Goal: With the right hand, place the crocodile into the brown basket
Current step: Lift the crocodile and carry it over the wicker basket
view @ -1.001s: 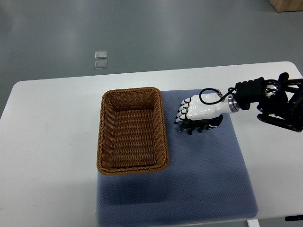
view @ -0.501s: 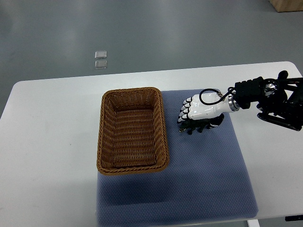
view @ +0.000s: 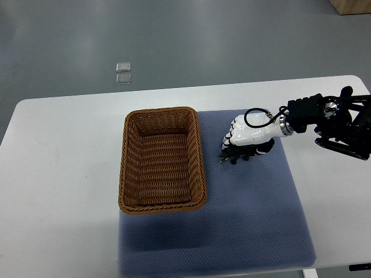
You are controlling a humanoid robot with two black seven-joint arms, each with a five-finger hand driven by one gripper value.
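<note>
As we read the scene from its left edge, we met first the white table (view: 58,174), bare along that side. On the grey floor beyond it, at about 11 o'clock from the basket, lay 2 small clear squares (view: 123,72), 1 just behind the other. The brown basket (view: 161,110) stood upright on the table with its long side running from 12 to 6 o'clock, and we saw nothing inside it. Its whole width sat on the blue mat (view: 255,214), which spread away from it toward 3 and 5 o'clock.

At 3 o'clock from the basket, near its right wall but apart from it, we found the dark green crocodile (view: 235,155) over the mat. Only its lower edge showed, at 7 o'clock under the white right hand (view: 249,132). That hand covered the toy from above, its fingers (view: 229,138) curled down and closed around it. We could not tell whether the toy touched the mat.

A black cable loop (view: 258,119) arched over the wrist. The black arm (view: 333,121) ran off toward 3 o'clock. At 1 o'clock, a wooden box corner (view: 351,6) showed on the floor.
</note>
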